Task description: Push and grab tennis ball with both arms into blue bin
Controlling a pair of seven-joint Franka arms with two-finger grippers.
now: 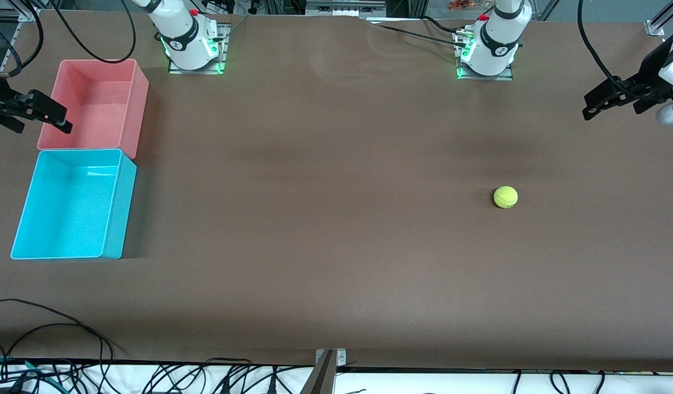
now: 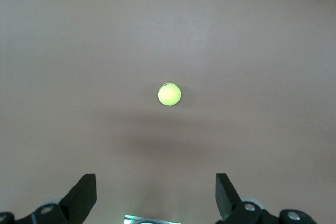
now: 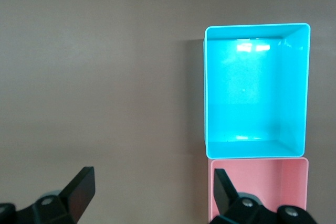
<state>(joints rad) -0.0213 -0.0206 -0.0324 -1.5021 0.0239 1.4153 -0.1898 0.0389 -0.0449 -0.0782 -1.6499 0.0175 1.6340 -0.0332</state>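
On table (image 1: 336, 262), unlabelled tennis ball (image 1: 505, 197) rests.

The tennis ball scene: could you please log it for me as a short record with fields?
tennis ball: on the bare table toward the left arm's end, untouched
blue bin: empty, at the right arm's end
pink bin: empty, touching the blue bin, farther from the front camera
left pincer: open, raised at its table end
right pincer: open, beside the pink bin
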